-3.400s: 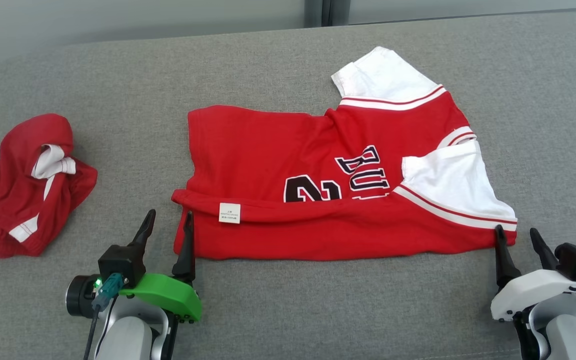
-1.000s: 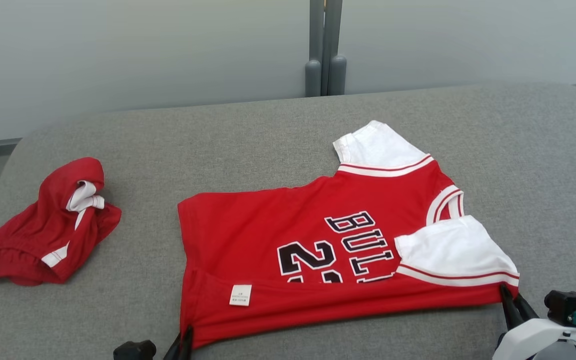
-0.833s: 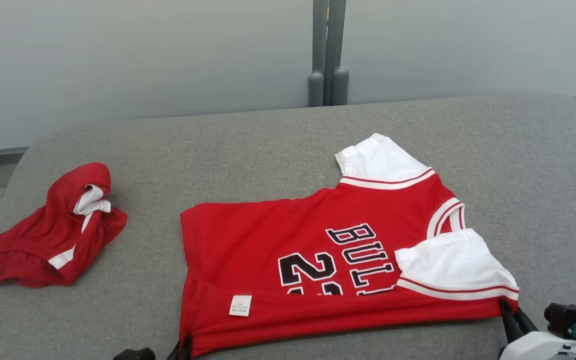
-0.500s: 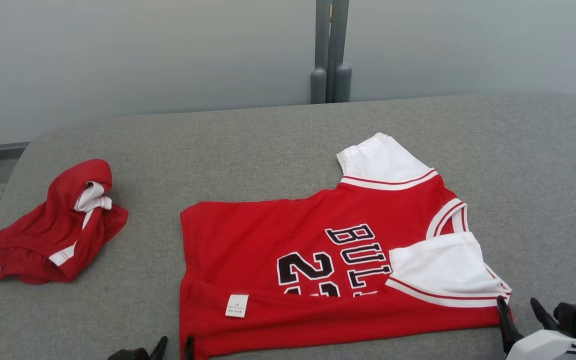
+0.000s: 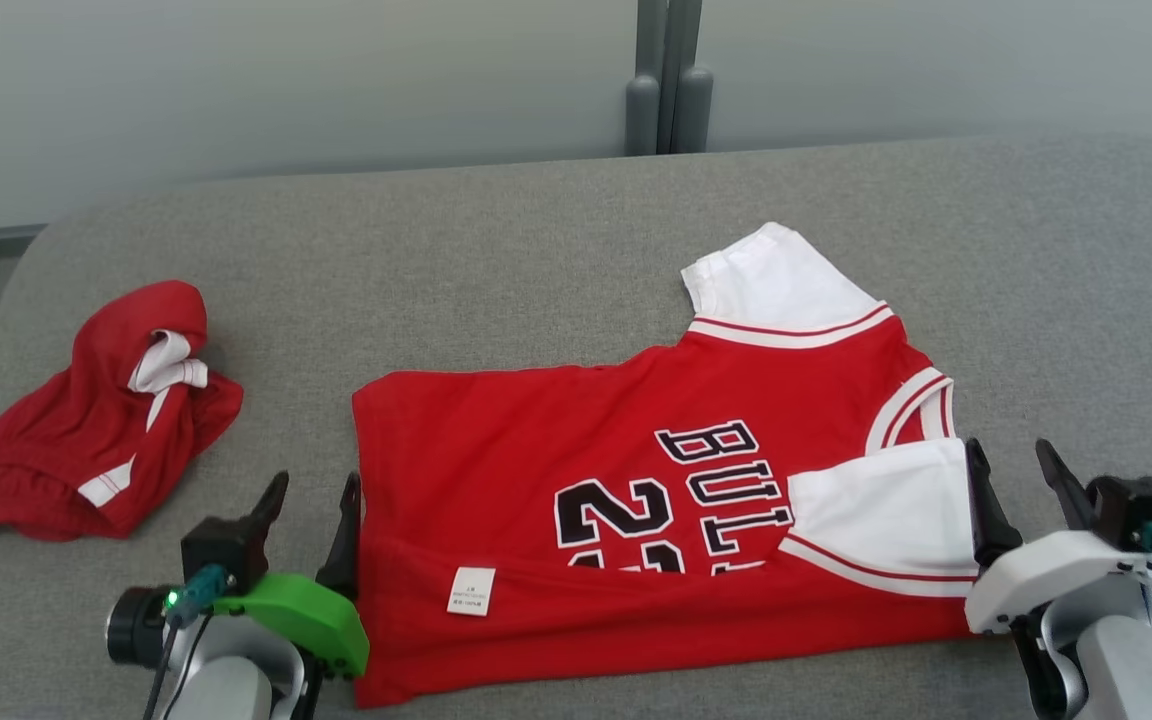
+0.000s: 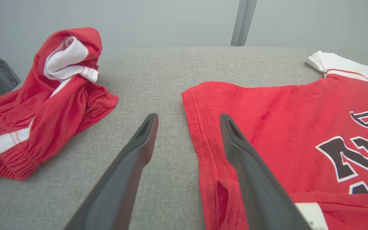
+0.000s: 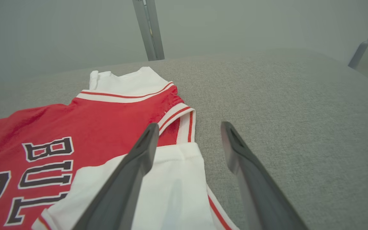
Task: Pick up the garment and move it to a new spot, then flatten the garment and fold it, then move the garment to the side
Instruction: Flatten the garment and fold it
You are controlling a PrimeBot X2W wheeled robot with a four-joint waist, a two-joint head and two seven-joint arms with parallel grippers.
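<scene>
The jersey (image 5: 636, 470) is lying flat on the pad (image 5: 536, 250), its near edge turned over, so folding seems to be under way. Both grippers are standing spread, holding nothing. The left gripper (image 5: 316, 480) is straddling the jersey's hem edge and the right gripper (image 5: 1008, 447) its sleeve edge. The next fold is likely calling for a pinch at each edge.
</scene>
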